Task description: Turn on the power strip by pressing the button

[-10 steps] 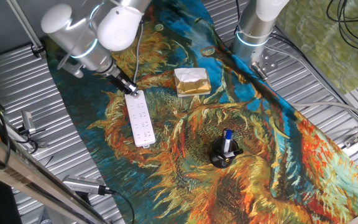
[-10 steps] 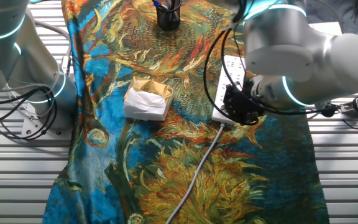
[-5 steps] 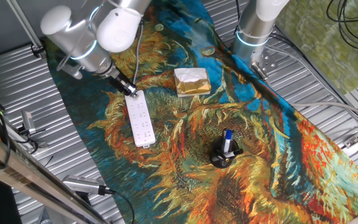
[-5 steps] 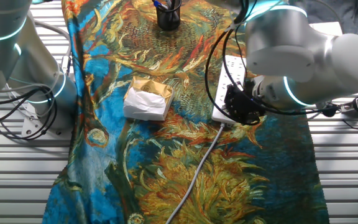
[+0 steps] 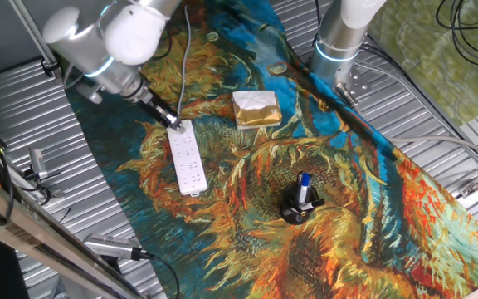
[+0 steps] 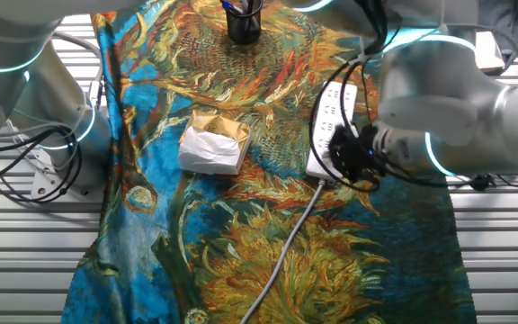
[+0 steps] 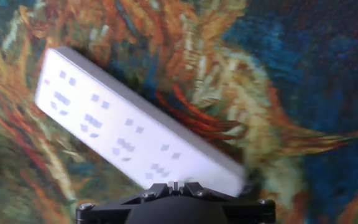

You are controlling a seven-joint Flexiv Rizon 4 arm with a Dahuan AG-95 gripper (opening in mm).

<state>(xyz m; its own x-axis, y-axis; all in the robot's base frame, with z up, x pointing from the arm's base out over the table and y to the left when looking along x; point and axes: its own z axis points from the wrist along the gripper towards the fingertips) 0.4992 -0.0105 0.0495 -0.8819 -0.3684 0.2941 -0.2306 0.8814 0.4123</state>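
Note:
The white power strip [image 5: 187, 158] lies on the painted cloth, its grey cable [image 6: 286, 243] running off from the near end in the other fixed view. My gripper [image 5: 173, 123] has its dark tip on the cable end of the strip [image 6: 331, 126]. In the other fixed view the gripper [image 6: 344, 162] covers that end, so the button is hidden. The hand view shows the strip [image 7: 129, 130] lying slantwise, blurred, with the gripper [image 7: 176, 184] at the bottom edge, its fingertips together over the strip's near end.
A gold foil-wrapped block [image 5: 256, 109] sits right of the strip, left of it in the other fixed view [image 6: 212, 144]. A black pen holder [image 5: 299, 208] with a blue pen stands further along the cloth. A second arm's base [image 5: 338, 41] stands at the cloth's edge.
The arm's upper body has swung outward, away from the cloth, tilting the hand. The gripper tip stays at the strip's cable end. The strip has not moved.

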